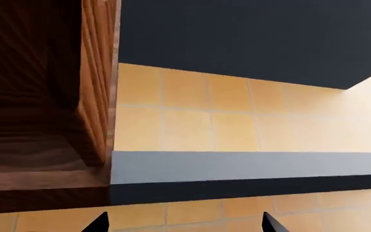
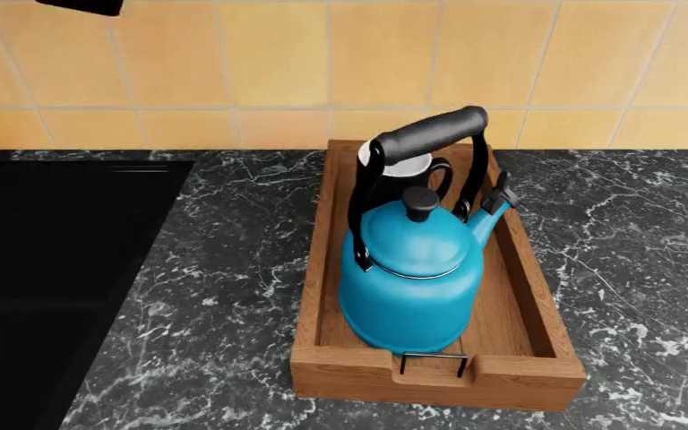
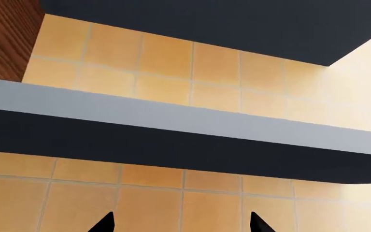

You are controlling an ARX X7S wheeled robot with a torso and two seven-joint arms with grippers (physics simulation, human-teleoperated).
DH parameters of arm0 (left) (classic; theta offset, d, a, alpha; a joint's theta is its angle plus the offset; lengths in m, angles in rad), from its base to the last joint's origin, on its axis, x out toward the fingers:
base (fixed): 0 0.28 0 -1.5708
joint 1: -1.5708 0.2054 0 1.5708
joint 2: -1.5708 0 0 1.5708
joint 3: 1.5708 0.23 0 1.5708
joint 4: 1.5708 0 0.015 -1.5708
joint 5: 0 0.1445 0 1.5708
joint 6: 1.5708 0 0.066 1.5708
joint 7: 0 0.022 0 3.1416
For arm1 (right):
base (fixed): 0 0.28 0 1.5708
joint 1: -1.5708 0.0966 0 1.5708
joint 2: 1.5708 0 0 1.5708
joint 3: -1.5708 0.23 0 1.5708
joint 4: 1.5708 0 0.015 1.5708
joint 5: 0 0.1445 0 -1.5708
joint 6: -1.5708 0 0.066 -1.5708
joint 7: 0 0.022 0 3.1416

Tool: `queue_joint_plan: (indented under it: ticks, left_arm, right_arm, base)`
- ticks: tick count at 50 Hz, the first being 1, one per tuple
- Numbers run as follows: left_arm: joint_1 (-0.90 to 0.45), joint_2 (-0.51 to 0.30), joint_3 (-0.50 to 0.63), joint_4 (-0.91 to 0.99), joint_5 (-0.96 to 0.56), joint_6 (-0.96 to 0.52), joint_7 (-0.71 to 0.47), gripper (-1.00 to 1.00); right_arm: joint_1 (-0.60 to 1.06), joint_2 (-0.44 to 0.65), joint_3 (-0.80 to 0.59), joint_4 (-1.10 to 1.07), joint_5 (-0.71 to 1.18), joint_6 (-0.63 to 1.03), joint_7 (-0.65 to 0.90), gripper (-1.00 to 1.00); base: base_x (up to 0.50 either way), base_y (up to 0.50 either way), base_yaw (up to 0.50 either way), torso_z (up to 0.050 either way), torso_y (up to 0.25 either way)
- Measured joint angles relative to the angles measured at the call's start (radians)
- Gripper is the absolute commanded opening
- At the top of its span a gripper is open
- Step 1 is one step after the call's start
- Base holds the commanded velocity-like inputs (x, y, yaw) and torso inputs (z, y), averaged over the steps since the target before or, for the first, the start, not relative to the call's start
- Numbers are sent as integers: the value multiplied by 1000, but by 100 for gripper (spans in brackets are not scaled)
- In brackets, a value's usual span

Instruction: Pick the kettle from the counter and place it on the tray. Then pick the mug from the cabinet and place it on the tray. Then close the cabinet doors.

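Teal-blue and rounded, the kettle (image 2: pixel 410 282) stands upright in the near half of the wooden tray (image 2: pixel 320 269), its black arched handle rising over the lid knob and its short spout pointing to the right, toward the tray's right wall. Behind the kettle, in the far half of the same tray, the black mug (image 2: pixel 422 170) shows only partly: a bit of its white inside and its loop handle appear beneath the kettle's handle. The tray lies lengthwise, near to far, on the black marble-look surface (image 2: pixel 631 260), its far end close to the yellow tiled wall (image 2: pixel 272 63); a small metal wire handle sits on the near end wall. To the left, a black sink (image 2: pixel 46 278) is set in the surface.

Neither arm reaches into the head view over the tray. The left tool (image 1: pixel 184 224) shows two dark fingertips spread wide apart with nothing between them, facing tiled wall, a grey shelf-like ledge (image 1: pixel 250 166) and a brown wooden cabinet side (image 1: pixel 98 82). The right tool (image 3: pixel 179 223) likewise has its fingertips spread and empty, facing the tiles and a grey ledge (image 3: pixel 192 121), with wood grain at one corner.
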Motion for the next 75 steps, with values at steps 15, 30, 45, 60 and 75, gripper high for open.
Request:
queue_joint_plan:
  ticks: [15, 30, 45, 60, 75]
  left_arm:
    - [199, -130, -164, 146, 29, 84, -61, 100]
    - [306, -170, -304, 182, 18, 85, -61, 100]
    - [339, -106, -433, 191, -27, -29, -58, 100]
    - [308, 34, -600, 190, -133, -251, -79, 100]
    - [294, 109, -678, 188, -180, -364, -85, 100]
  right_arm:
    - [47, -31, 47, -25, 51, 50, 23, 100]
    - [-97, -187, 429, -30, 204, 300, 99, 100]
    - [-203, -419, 846, -27, 433, 666, 233, 100]
    - [-218, -491, 952, -18, 504, 776, 279, 100]
    - [-229, -516, 989, -14, 520, 816, 288, 100]
  base:
    - [0, 0, 0, 0, 0]
    - [0, 0, 0, 0, 0]
    - [0, 442, 0, 0, 0]
    - [0, 500, 0, 0, 0]
    - [0, 500, 0, 0, 0]
